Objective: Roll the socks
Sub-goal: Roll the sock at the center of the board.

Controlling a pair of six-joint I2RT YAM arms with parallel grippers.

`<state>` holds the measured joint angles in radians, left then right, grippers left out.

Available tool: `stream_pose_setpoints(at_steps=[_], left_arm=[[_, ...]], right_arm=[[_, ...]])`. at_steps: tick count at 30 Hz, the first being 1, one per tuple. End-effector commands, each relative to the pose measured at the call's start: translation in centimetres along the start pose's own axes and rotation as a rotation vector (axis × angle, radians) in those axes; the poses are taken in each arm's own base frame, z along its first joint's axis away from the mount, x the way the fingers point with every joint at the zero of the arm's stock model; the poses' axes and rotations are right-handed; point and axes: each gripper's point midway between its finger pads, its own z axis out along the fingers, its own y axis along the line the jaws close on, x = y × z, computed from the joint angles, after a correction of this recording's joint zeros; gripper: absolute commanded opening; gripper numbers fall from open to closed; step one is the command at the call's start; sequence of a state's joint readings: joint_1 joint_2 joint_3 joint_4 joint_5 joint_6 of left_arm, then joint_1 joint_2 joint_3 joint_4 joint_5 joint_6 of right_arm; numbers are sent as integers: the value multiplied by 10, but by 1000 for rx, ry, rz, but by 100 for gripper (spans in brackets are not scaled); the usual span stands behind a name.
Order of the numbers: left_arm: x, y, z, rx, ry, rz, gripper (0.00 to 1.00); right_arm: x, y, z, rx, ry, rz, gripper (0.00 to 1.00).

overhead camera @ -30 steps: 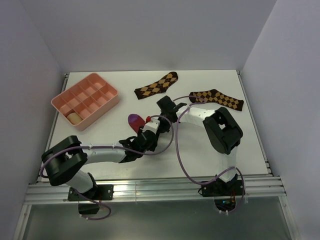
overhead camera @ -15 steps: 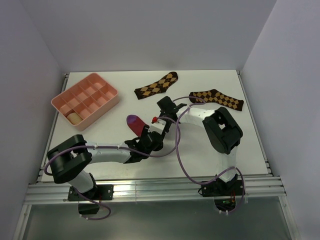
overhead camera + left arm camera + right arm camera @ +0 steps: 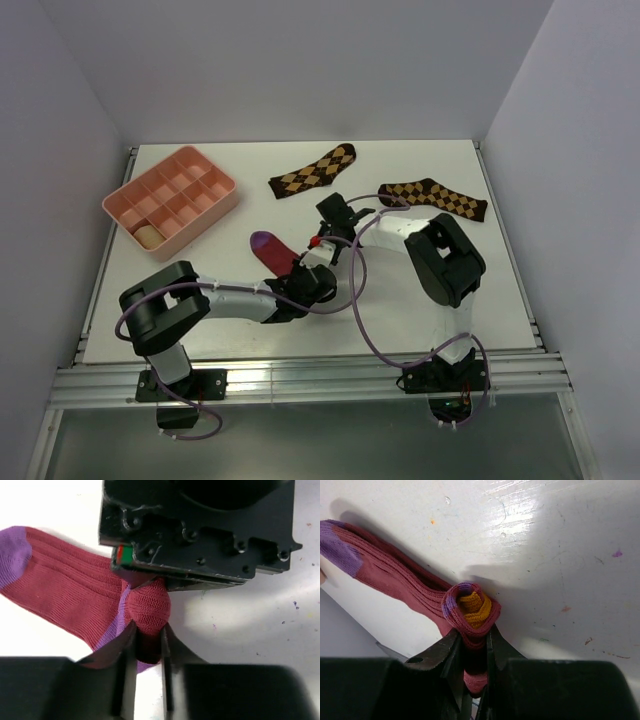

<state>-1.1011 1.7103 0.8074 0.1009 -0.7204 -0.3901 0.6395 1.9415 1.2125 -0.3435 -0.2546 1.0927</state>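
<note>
The crimson sock (image 3: 65,592) is lying mid-desk (image 3: 400,165). It's ribbed, with the purple toe stretching out flat to the far left and the other end curling into a tight roll (image 3: 471,607). The right wrist view is showing the orange cuff tucked into the roll's core, with the purple heel wrapping around it. The left wrist view is catching the roll's crimson back with purple beside it, plus the flat part of the sock. The left hand (image 3: 147,642) is pinching the roll from one side and the right hand (image 3: 474,640) is clamping it from the opposite side, so both hands are sitting just beside each other.
</note>
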Motion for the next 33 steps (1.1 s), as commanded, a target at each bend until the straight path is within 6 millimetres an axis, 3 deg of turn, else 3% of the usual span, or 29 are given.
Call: stream_pose_setpoints(at_steps=[1, 2, 3, 6, 9, 14, 17, 18, 21, 29, 33], left_arm=[[13, 8, 3, -38, 50, -22, 14], [12, 9, 1, -28, 55, -36, 3], [12, 13, 3, -27, 64, -48, 1], [6, 9, -1, 40, 81, -90, 1], [-6, 6, -4, 147, 112, -158, 1], [-24, 4, -14, 301, 174, -269, 1], [-23, 7, -14, 393, 253, -362, 1], [-27, 19, -8, 378, 267, -408, 1], [-17, 17, -8, 451, 361, -491, 1], [0, 33, 6, 538, 532, -729, 1], [10, 55, 9, 504, 552, -855, 1]], right_arm=[[8, -40, 17, 103, 36, 8, 0], [8, -42, 17, 100, 38, 3, 0], [8, -36, 16, 71, 44, -5, 0], [3, -25, 13, -2, 37, -36, 0], [-1, -11, 3, -83, 10, -64, 7], [-19, 3, -21, -161, -99, -67, 41], [-31, 7, -41, -195, -191, -31, 54], [-35, 12, -53, -221, -223, -23, 56], [-43, 13, -67, -245, -292, 1, 61], [-33, 9, -53, -226, -285, -6, 63], [-23, 10, -41, -212, -265, -15, 63]])
